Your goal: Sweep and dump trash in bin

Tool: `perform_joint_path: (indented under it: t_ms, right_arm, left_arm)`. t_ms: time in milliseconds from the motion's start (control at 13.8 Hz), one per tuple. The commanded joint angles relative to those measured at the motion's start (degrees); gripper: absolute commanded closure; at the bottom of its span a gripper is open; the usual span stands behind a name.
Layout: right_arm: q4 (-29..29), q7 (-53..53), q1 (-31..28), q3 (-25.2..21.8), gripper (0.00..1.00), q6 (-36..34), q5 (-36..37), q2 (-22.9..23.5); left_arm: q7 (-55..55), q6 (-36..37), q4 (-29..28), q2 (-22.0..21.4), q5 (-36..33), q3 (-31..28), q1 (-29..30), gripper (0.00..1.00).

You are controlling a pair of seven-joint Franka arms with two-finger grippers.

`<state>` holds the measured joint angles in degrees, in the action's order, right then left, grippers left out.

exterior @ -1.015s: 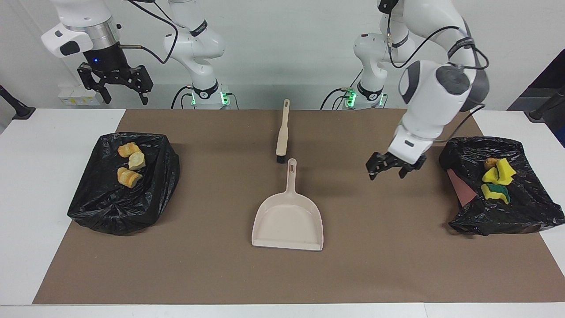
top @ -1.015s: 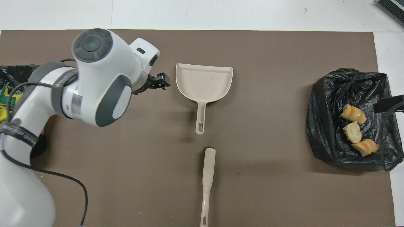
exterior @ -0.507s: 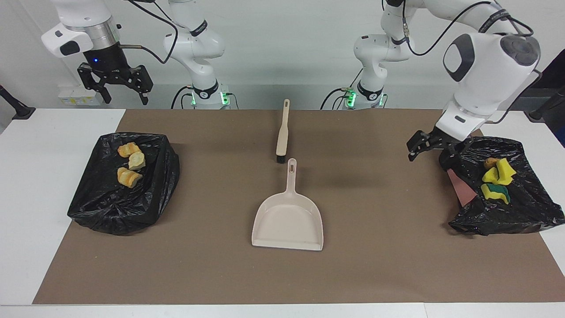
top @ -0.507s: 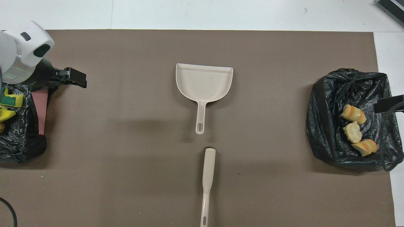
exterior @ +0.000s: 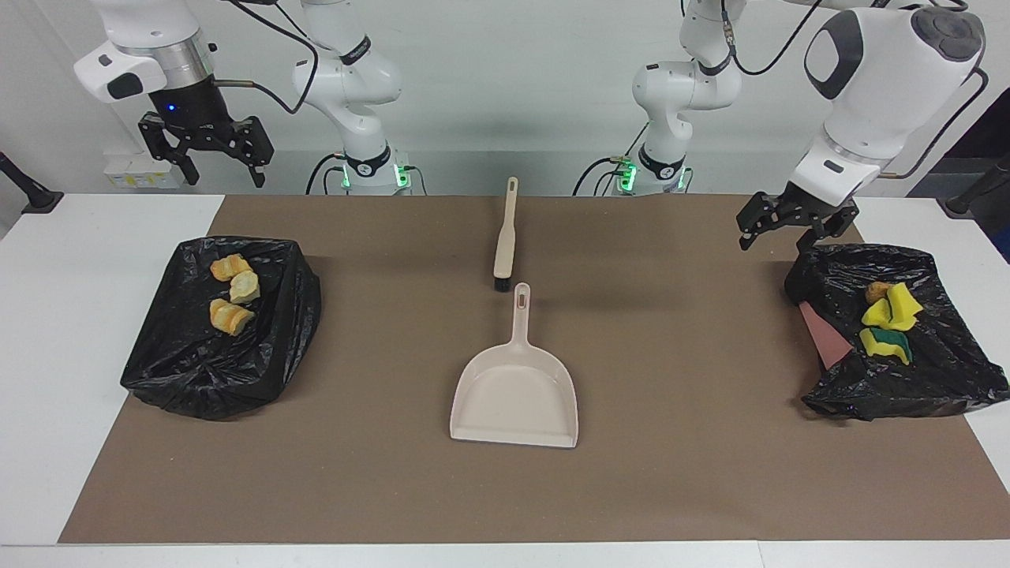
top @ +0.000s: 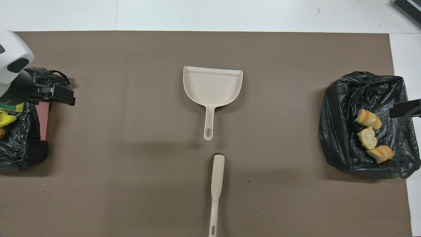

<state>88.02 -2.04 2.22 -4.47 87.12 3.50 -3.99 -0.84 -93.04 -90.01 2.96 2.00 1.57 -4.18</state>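
Note:
Tan-orange bread lumps of trash (exterior: 230,292) (top: 370,135) lie in the black-lined bin (exterior: 197,371) (top: 338,138) at the right arm's end. Yellow sponge chunks with green backing (exterior: 888,323) (top: 6,115) lie in the other black-lined bin (exterior: 931,379) at the left arm's end. The beige dustpan (exterior: 514,394) (top: 212,84) rests mid-mat with nothing in it, its handle toward the robots. The brush (exterior: 503,237) (top: 217,184) lies just nearer to the robots. My left gripper (exterior: 773,243) (top: 62,97) hangs open and holds nothing, over the mat beside the sponge bin. My right gripper (exterior: 226,177) waits, raised and open.
A brown mat (exterior: 671,473) covers most of the white table (exterior: 47,355). A reddish panel (exterior: 821,335) shows at the sponge bin's side where the bag has slipped. A black cable loops over the bread bin's edge in the overhead view.
My left arm has swung away from the mat beside the dustpan toward the sponge bin, rising and drawing back toward the robots. The right arm, dustpan and brush have not moved.

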Motion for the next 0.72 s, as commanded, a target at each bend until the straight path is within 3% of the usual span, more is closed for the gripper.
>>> perform_joint_path:
  t_ms: [0, 217, 652]
  right_arm:
    - [0.9, -1.2, 0.4, 0.4, 0.0, -0.5, -2.3, -1.0]
    - [1.2, -0.7, 0.0, 0.2, 0.0, -2.2, -4.6, -1.1]
    - [3.7, 1.8, 0.0, 0.3, 0.0, -1.4, -4.6, -2.2]
  left_arm:
    - [-1.3, 2.2, -1.0, -1.7, -2.8, 0.4, 0.0, 0.0]
    - [-1.3, 6.4, 1.7, -1.5, -2.9, 0.4, 0.1, 0.0]
    - [-1.3, 6.5, 1.9, -1.4, -2.2, 0.3, 0.2, 0.0]
